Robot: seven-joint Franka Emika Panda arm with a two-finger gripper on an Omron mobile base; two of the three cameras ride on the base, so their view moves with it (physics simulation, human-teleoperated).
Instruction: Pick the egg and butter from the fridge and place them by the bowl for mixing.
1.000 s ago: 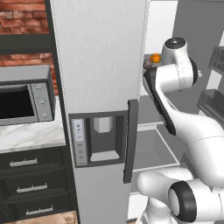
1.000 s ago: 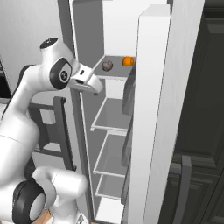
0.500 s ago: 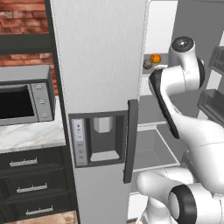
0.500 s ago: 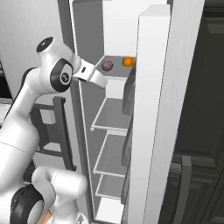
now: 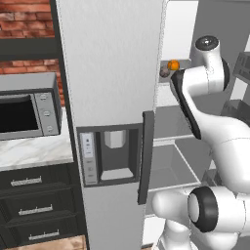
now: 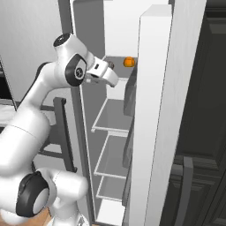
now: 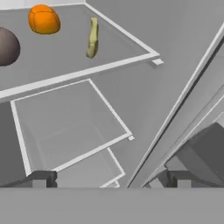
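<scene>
The fridge (image 5: 112, 73) stands with its right door (image 6: 154, 110) swung open. On its top shelf (image 7: 109, 52) lie a dull brown-grey rounded thing (image 7: 6, 47) that looks like the egg, an orange ball (image 7: 43, 19) and a thin yellow stick (image 7: 92, 38) that looks like the butter. The egg (image 6: 110, 65) and the orange ball (image 6: 129, 62) also sit on that shelf in the right base view. My gripper (image 6: 114, 80) reaches into the fridge just in front of that shelf, at about its level. It is open (image 7: 111, 180) and holds nothing. The bowl is out of view.
Below the top shelf are glass shelves (image 6: 114, 117) with nothing on them. The open door's bins (image 6: 130, 97) crowd the right side of the opening. A microwave (image 5: 24, 112) sits on a marble counter (image 5: 29, 151) left of the fridge, above dark drawers (image 5: 34, 210).
The arm has swung further into the fridge, bringing the hand closer to the top shelf. The jaws stayed open and the food has not moved.
</scene>
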